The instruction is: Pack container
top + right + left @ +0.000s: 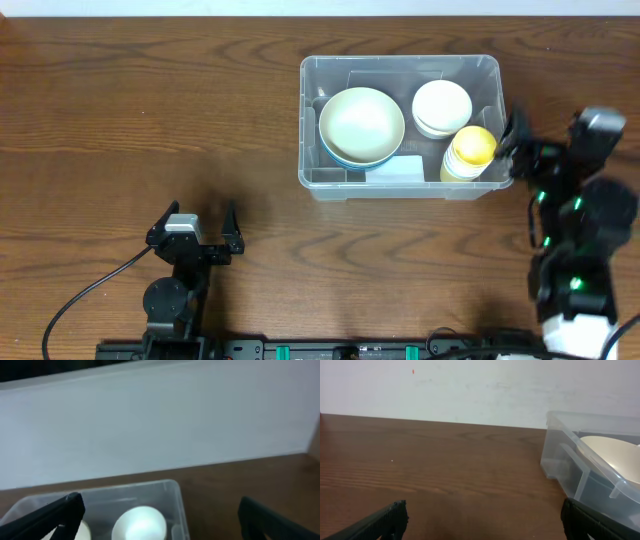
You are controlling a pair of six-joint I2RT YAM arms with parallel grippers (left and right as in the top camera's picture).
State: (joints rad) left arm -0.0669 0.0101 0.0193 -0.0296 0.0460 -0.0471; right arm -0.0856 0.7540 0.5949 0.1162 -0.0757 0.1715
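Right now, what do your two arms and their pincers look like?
Both arms are black jointed segments ending in two flat black fingers. The left arm has a silver-grey block behind the left gripper and a black cable trailing away. The right arm shows small green lights and grey-white casing behind the right gripper.

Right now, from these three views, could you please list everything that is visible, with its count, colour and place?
container: one, clear plastic, on the table, right of centre
large bowl: one, cream inside and blue outside, left part of the container
small bowls: white, apparently stacked, count unclear, far right part of the container
cup-like item: one, yellow, near right corner of the container
label: one, whitish, on the container's base by its near wall
table: one, brown wood, under everything
left gripper: one, black, open, front left
right gripper: one, black, open, beside the container's right wall
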